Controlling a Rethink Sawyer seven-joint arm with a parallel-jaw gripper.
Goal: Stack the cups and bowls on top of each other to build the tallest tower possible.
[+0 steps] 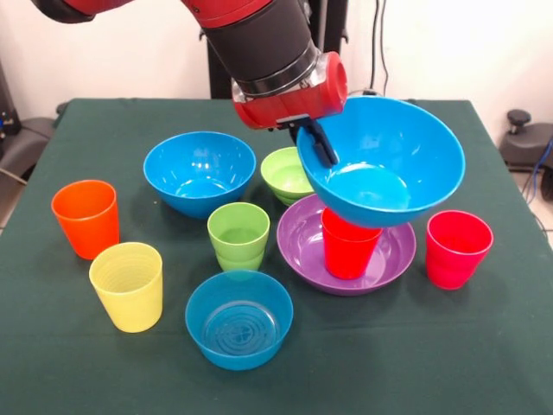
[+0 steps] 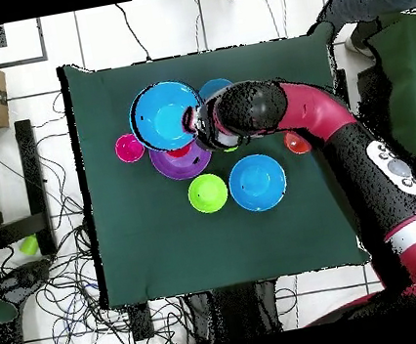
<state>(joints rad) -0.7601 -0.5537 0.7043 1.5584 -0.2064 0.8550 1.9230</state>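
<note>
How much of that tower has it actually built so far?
Early days. A red ribbed plastic cup stands in the wide purple plastic bowl. The gripper holds a large glossy blue bowl tilted above that cup. The other cups and bowls sit loose on the table, unstacked.

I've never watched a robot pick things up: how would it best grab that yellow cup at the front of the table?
Probably by the rim, from straight above. The yellow cup stands upright with its mouth open to the top, so one of the jaws could slip inside and the other outside, pinching the thin wall. The orange cup stands close behind it, so the side facing away from that cup looks freer.
</note>
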